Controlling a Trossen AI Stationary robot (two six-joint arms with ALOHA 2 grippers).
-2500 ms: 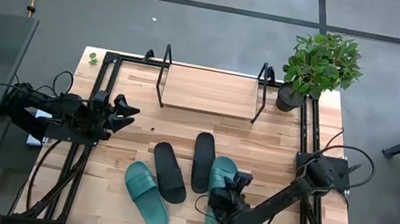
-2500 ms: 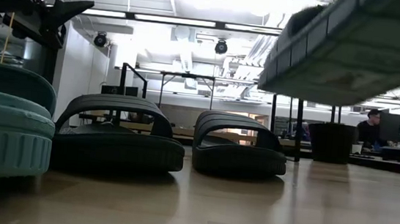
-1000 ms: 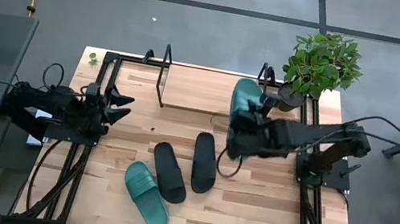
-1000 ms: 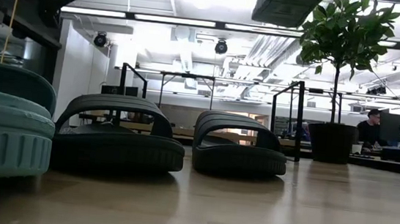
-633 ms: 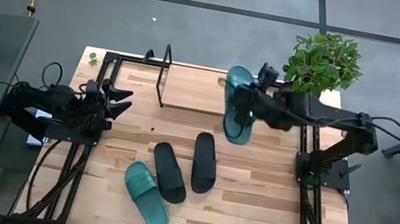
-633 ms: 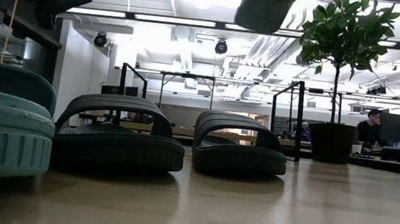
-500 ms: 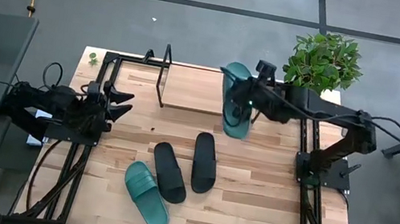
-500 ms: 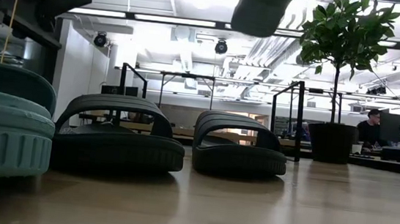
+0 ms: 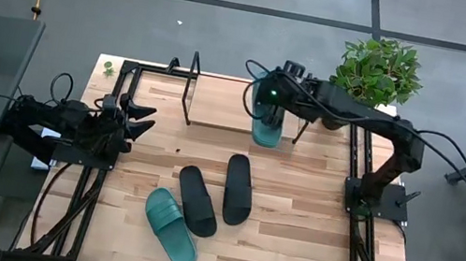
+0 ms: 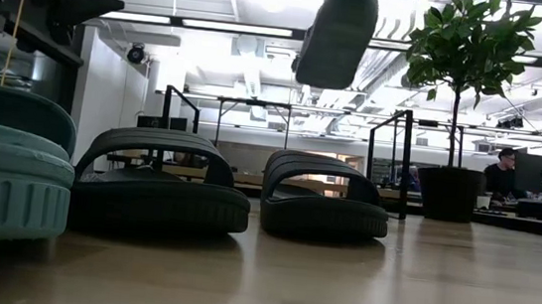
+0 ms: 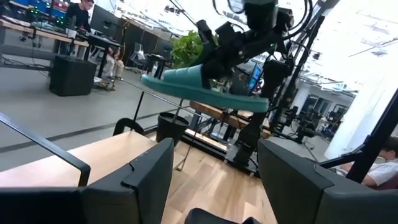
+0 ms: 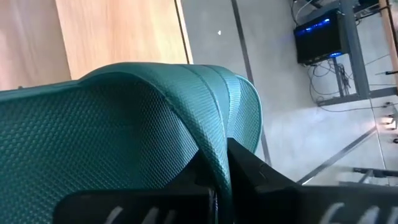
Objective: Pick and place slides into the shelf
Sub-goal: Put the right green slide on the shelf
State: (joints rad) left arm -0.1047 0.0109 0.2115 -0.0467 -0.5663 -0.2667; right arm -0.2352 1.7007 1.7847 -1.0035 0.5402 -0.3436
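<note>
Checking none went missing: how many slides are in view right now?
4. One teal slide is held in the right pincer above the shelf. On the table: a teal slide, a black slide and another black slide. None seems hidden.

In the low view the teal slide (image 10: pixel 5 171) at the left edge is cut off, and the carried slide (image 10: pixel 337 34) runs off the top, its gripper out of frame. Person (image 10: pixel 501 174) far right is tiny.
</note>
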